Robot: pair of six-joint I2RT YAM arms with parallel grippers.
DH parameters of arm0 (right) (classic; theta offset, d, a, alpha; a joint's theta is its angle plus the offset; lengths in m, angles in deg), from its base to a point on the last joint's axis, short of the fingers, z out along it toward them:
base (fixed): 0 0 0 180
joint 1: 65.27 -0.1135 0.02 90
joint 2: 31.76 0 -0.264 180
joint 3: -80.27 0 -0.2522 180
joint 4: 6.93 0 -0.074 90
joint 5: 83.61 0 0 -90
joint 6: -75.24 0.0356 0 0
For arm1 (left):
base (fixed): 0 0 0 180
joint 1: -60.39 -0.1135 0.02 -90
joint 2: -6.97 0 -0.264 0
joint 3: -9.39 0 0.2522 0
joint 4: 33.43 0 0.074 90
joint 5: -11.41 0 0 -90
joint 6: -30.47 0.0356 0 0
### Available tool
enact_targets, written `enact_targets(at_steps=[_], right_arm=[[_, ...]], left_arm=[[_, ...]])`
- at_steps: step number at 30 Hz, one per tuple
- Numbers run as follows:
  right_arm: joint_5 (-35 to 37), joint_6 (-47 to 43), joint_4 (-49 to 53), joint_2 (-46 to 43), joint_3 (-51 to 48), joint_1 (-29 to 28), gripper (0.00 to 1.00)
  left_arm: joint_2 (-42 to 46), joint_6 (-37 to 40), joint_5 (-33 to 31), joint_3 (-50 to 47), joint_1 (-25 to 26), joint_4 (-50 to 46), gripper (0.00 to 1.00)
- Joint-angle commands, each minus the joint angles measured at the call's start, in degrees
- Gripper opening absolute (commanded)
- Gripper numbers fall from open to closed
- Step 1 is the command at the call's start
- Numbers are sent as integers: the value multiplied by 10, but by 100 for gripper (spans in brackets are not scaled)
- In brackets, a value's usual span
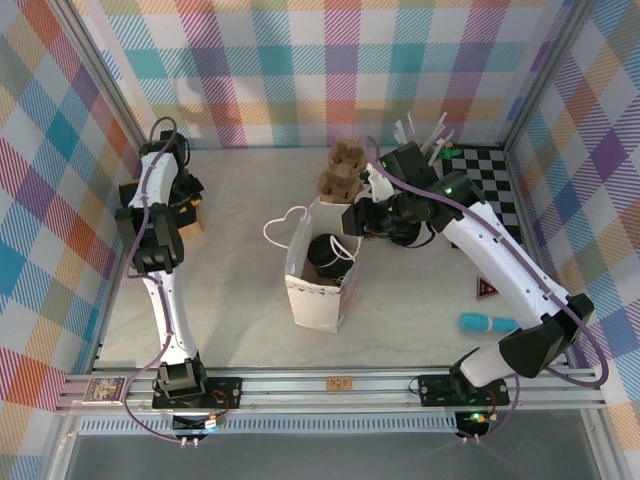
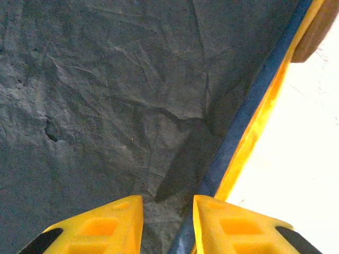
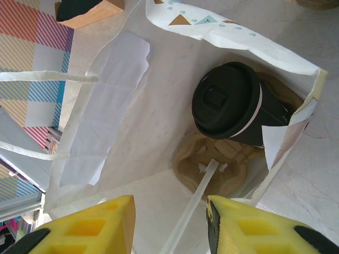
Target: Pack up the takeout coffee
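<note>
The takeout coffee point(image 3: 228, 100), a dark cup with a white rim and a round black lid, stands inside the white paper bag point(image 3: 122, 106) on a brown pulp carrier point(image 3: 193, 159). Seen from above, the cup point(image 1: 325, 252) sits in the open bag point(image 1: 310, 300) at mid-table. My right gripper point(image 3: 169, 222) hovers partly open over the bag's mouth, at its back edge point(image 1: 358, 215). A thin white strip point(image 3: 198, 190) leans up from the carrier between the fingers, not clamped. My left gripper point(image 2: 168, 222) is open above a dark crinkled surface, far left point(image 1: 183, 205).
A stack of brown carriers point(image 1: 345, 170) stands just behind the bag. White sticks point(image 1: 420, 135) and a checkered mat point(image 1: 490, 175) are at the back right. A teal object point(image 1: 487, 322) lies front right. A brown box point(image 1: 190, 215) sits by the left gripper.
</note>
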Motion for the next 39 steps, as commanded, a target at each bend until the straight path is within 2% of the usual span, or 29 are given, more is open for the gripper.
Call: enact_targets(at_steps=[1, 6, 15, 23, 27, 39], right_arm=[[7, 7, -8, 0, 17, 4, 41], [6, 9, -10, 2, 20, 4, 41], [8, 10, -8, 0, 23, 4, 40], [3, 11, -13, 2, 22, 4, 40], [1, 10, -13, 3, 23, 4, 40], [3, 10, -17, 0, 23, 4, 40]], left_arm=[[-2, 12, -15, -10, -8, -18, 30], [-3, 13, -14, -14, -8, -16, 28], [1, 15, -16, -19, -9, -13, 18], [14, 18, -24, -5, -9, -18, 15], [16, 18, -24, -3, -8, -19, 5], [44, 13, -34, 31, -9, -28, 4]])
